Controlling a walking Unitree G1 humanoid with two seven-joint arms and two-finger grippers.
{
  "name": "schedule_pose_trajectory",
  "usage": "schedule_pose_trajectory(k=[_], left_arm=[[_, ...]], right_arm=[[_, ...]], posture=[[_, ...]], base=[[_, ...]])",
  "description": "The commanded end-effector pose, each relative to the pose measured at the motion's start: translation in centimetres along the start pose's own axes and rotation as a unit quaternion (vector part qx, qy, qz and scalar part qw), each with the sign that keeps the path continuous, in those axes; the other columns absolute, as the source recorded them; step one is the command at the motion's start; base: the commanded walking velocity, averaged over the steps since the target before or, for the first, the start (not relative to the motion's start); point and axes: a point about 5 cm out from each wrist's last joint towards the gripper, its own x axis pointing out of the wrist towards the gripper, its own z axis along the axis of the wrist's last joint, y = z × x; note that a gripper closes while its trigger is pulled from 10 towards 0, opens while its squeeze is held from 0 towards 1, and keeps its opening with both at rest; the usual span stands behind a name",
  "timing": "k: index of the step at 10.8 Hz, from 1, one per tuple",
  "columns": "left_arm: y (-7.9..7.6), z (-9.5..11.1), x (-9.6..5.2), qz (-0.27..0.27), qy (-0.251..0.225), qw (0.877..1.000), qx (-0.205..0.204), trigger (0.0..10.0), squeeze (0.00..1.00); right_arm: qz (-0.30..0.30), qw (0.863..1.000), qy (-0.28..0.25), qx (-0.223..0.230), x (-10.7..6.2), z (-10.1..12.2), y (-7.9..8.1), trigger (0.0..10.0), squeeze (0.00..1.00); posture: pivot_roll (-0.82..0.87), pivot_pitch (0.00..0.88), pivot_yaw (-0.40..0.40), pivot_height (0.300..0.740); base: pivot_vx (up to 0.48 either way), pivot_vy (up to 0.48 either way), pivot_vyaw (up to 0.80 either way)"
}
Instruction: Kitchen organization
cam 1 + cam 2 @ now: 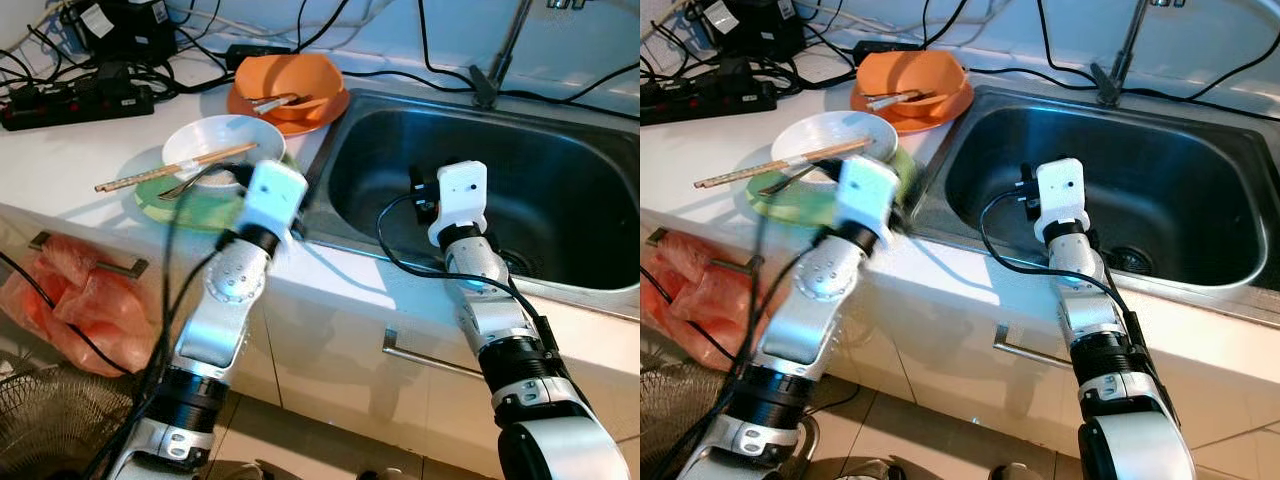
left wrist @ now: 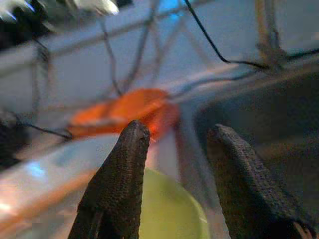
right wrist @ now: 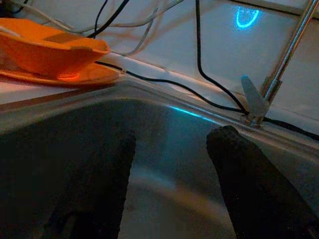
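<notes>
Dishes sat on the white counter (image 1: 70, 160) left of the steel sink (image 1: 560, 180); a white bowl (image 1: 215, 140) rested on a green plate (image 1: 195, 210) near the counter's front edge, just beside the sink rim; chopsticks (image 1: 175, 167) lay across the bowl, their long axis running from the robot's lower left up toward the right, the far tips over the bowl's rim; a spoon (image 1: 185, 185) leaned in the bowl beneath them; farther back an orange bowl (image 1: 290, 80) stood on an orange plate (image 1: 330, 108), holding utensils whose kind was hard to tell.

The left claw (image 2: 172, 149) hovered over the green plate's right side, pointing toward the orange dishes, its two fingers (image 2: 122, 179) apart and holding nothing; the right claw (image 3: 169, 159) reached into the sink basin, aimed at the back wall near the tap stem (image 3: 289, 55), fingers likewise spread and empty.

Black cables (image 1: 440, 60) trailed along the back of the counter from a power strip (image 1: 75, 100); a red plastic bag (image 1: 70, 310) hung from a drawer handle (image 1: 90, 255) below the counter.
</notes>
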Motion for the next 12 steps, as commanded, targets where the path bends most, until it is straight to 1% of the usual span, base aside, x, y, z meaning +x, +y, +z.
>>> schedule_pose_trajectory(k=[1,2,3,5,6,7,8,9,11,12], left_arm=[[0.5,0.7,-0.5,0.022,-0.029,0.999,0.026,10.0,0.0],[0.8,1.0,-1.1,0.038,-0.049,0.997,0.04,10.0,0.0],[0.9,1.0,-1.7,0.059,-0.057,0.995,0.058,10.0,0.0],[2.3,1.5,-2.9,0.102,-0.078,0.985,0.118,10.0,0.0],[2.5,1.3,-3.4,0.109,-0.078,0.982,0.135,10.0,0.0],[2.6,1.1,-3.9,0.115,-0.077,0.98,0.145,10.0,0.0],[3.3,0.7,-5.3,0.147,-0.064,0.976,0.147,10.0,0.0],[3.6,0.1,-6.0,0.148,-0.047,0.975,0.158,10.0,0.0],[3.9,-0.1,-6.5,0.168,-0.045,0.975,0.14,10.0,0.0],[4.3,-0.1,-6.8,0.192,-0.049,0.971,0.132,10.0,1.0]], right_arm=[[-0.002,1.0,-0.002,0.004,-0.1,0.0,-0.1,10.0,0.0],[-0.003,1.0,-0.003,0.005,-0.1,0.0,-0.1,10.0,0.0],[-0.007,1.0,-0.003,0.006,-0.2,-0.1,-0.3,10.0,0.0],[-0.007,1.0,0.001,0.009,-0.3,-0.4,0.2,10.0,0.0],[-0.007,1.0,0.0,0.01,-0.3,-0.4,0.2,10.0,0.0],[-0.007,1.0,0.001,0.01,-0.4,-0.5,0.2,10.0,0.0],[-0.01,1.0,0.0,0.012,-0.5,-0.5,0.1,10.0,0.0],[-0.007,1.0,0.003,0.011,-0.5,-0.6,0.2,10.0,0.0],[-0.001,1.0,0.004,0.013,-0.5,-0.7,0.6,10.0,0.0],[-0.002,1.0,0.003,0.015,-0.5,-0.7,0.6,10.0,0.0]], posture=[[0.03,0.093,-0.009,0.74],[0.03,0.093,-0.009,0.74],[0.05,0.103,-0.019,0.74],[0.05,0.104,-0.02,0.74],[0.05,0.108,-0.022,0.74],[0.05,0.108,-0.022,0.74],[0.05,0.111,-0.025,0.74],[0.06,0.115,-0.03,0.74],[0.06,0.114,-0.036,0.74],[0.06,0.11,-0.035,0.74]], base=[[0.0,0.0,0.0],[0.0,0.0,0.0],[0.0,0.0,0.0],[0.0,0.0,0.0],[0.0,0.0,0.0],[0.0,0.0,0.0],[0.0,0.0,0.0],[0.0,0.0,0.0],[0.0,0.0,0.0],[0.0,0.0,0.0]])
